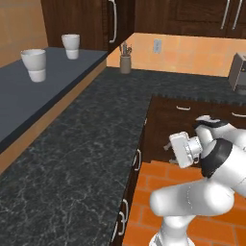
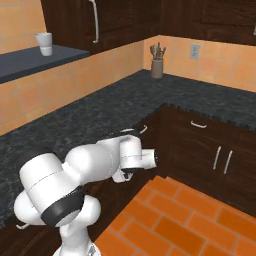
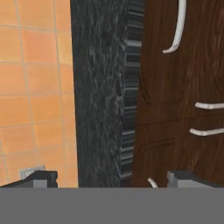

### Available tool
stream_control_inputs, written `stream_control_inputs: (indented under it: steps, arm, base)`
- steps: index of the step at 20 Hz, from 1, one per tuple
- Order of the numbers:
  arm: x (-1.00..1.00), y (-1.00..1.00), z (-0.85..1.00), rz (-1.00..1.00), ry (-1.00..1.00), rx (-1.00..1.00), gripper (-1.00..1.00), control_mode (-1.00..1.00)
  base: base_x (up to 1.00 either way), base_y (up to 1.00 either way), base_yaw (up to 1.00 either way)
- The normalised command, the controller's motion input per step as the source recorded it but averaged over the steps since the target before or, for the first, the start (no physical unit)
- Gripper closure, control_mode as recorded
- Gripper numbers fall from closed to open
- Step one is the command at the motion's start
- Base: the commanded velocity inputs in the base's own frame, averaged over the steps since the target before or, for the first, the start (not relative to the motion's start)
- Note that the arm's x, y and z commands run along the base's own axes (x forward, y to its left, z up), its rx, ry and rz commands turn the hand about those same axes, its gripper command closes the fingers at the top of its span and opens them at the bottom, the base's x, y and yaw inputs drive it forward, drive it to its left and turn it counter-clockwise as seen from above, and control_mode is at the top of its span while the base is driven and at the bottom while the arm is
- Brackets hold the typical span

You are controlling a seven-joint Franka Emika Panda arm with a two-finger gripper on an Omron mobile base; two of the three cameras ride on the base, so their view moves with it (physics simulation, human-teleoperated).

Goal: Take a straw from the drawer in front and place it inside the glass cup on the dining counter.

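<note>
My gripper [image 3: 111, 177] is open, with its two dark fingertips [image 3: 41, 178] set far apart and nothing between them. It hangs in the air in front of the corner of the dark cabinets, at about drawer height, as both the left base view [image 1: 174, 150] and the right base view [image 2: 152, 160] show. The hand is rolled on its side. Ahead of it is the drawer [image 3: 183, 52], a dark brown front with a curved silver handle [image 3: 177, 30], and it is shut [image 2: 200, 131] [image 1: 185, 113]. The straw is hidden. The dining counter is in view at the left, and the glass cup is likely one of the two white cups on it.
A black speckled granite counter [image 1: 86, 139] wraps around the corner. A utensil holder [image 1: 125, 62] stands at the back and a toaster [image 1: 238, 72] at the right. The dining counter carries two white cups [image 1: 34, 65]. Cabinet door handles [image 2: 222, 159] sit below the drawer. The floor [image 2: 170, 220] is orange tile.
</note>
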Motion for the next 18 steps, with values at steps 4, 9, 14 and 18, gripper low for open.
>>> stream_control_inputs:
  steps: [4, 9, 14, 18]
  arm:
    - [0.39, 0.41, -0.49, -0.02, -0.05, 0.01, -1.00, -1.00]
    - [0.37, 0.31, -0.57, 0.00, -0.09, 0.00, -1.00, -1.00]
    - [0.33, 0.23, -0.41, 0.00, -0.13, 0.00, -1.00, -1.00]
    - [0.35, 0.09, -0.29, -0.02, -0.16, 0.03, -1.00, -1.00]
  base:
    - [0.00, 0.00, 0.00]
    - [0.00, 0.00, 0.00]
    - [0.00, 0.00, 0.00]
    - [0.00, 0.00, 0.00]
